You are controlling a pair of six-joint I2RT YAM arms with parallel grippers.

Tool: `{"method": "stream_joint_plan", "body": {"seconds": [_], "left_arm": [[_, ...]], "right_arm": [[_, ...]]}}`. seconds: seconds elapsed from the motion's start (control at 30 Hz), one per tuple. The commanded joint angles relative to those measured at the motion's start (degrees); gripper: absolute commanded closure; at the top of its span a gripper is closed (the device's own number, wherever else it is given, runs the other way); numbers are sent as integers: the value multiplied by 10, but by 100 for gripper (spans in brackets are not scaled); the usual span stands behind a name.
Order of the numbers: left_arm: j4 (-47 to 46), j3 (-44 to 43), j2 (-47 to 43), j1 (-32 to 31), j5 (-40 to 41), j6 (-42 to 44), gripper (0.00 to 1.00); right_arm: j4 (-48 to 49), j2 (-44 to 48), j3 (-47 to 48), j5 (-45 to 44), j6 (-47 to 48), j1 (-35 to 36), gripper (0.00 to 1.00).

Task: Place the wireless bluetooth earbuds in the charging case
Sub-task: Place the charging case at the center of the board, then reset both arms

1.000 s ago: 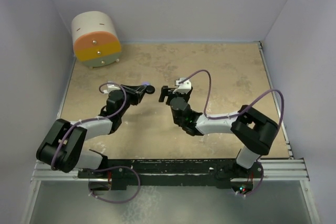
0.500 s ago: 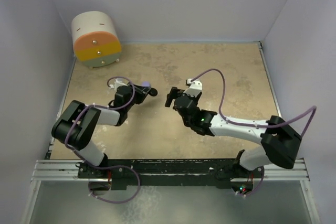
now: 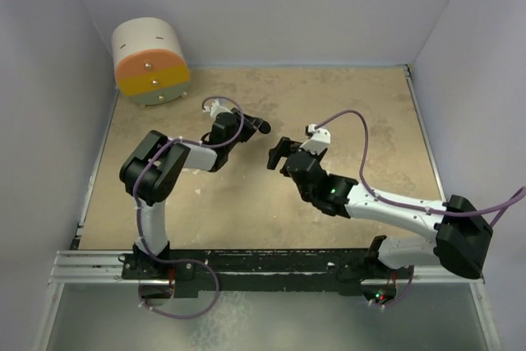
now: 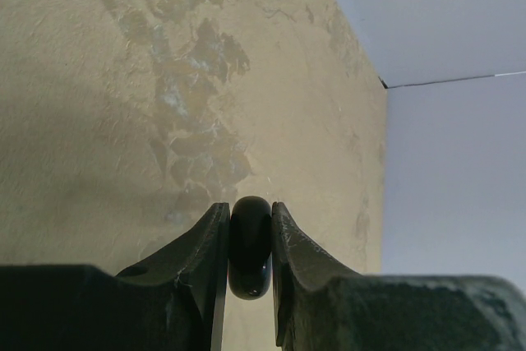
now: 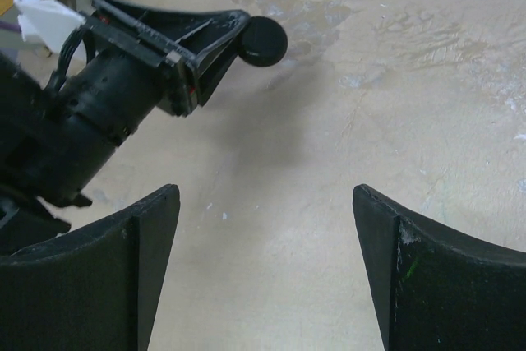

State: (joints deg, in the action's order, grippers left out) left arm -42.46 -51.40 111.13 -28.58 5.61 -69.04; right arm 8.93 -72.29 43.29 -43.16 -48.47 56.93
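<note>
The left gripper [image 4: 249, 213] is clamped on a smooth, glossy black disc [image 4: 250, 251], held on edge between its two matte black, tapered fingers, with the rounded rim poking past the tips. Whether this disc is the charging case cannot be told, and the earbuds cannot be made out in any view. The right gripper [image 5: 267, 203] stands with its broad, dull black jaws wide apart and nothing between them. The disc lies ahead of it and off to its left, well apart. Under both lies the table [image 3: 362, 113], a mottled beige, stone-like top with paler blotches. Since a second ago the left arm has folded in and carried its gripper farther out and rightward, while the right arm has stretched long and low, its elbow swung out right. A drum [image 3: 150, 63], white with an orange, yellow and green face, sits well behind the left gripper in the corner. Nothing lies between the two grippers.
</note>
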Motion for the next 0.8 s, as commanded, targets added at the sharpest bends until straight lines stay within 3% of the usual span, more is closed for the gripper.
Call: {"method": "stream_joint_plan", "body": {"seconds": [0.0, 0.07, 0.17, 0.47, 0.77], "left_arm": [[27, -60, 37, -2, 22, 51, 100], [30, -78, 51, -2, 13, 56, 97], [42, -101, 69, -2, 12, 64, 78], [129, -154, 62, 0, 34, 110, 43], [254, -160, -91, 41, 90, 181, 35]], "right_arm": [[-7, 37, -14, 0, -17, -1, 12], [-7, 47, -20, 2, -18, -2, 12], [-10, 60, -24, 3, -19, -2, 12], [-16, 84, -27, 7, -17, -1, 12], [-7, 103, -28, 14, -17, -1, 9]]}}
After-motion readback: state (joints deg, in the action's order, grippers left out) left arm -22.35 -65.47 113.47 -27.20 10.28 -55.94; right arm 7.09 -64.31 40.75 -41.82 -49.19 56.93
